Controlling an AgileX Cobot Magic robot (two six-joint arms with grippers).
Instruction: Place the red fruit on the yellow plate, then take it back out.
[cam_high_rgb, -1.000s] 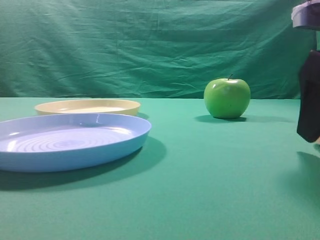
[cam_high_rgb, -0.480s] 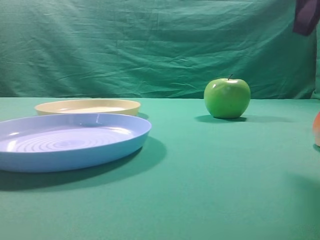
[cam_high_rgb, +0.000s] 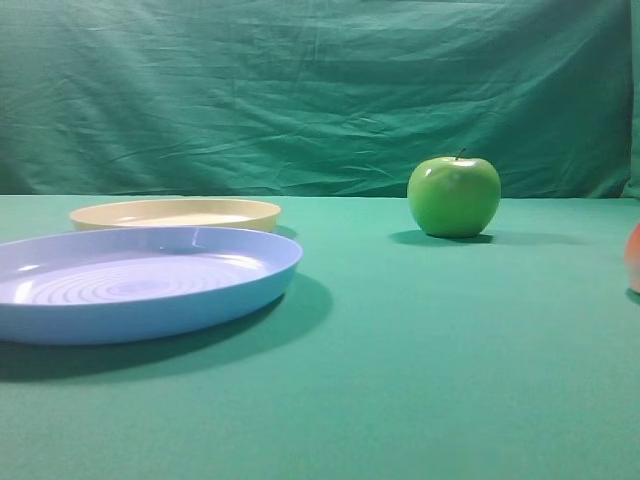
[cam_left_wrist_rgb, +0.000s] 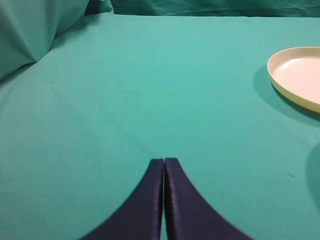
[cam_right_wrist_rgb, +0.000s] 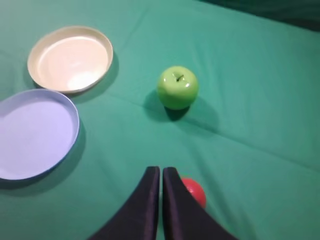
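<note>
The red fruit lies on the cloth, near the apple and far from the yellow plate. Right gripper hangs above it, jaws together, empty; left gripper likewise. The fruit has been set down and released; no need to descend again.

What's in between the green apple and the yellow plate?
Nothing but bare green cloth. The right wrist view shows it best: the apple sits to the right, the yellow plate to the left, and only cloth between them.
</note>
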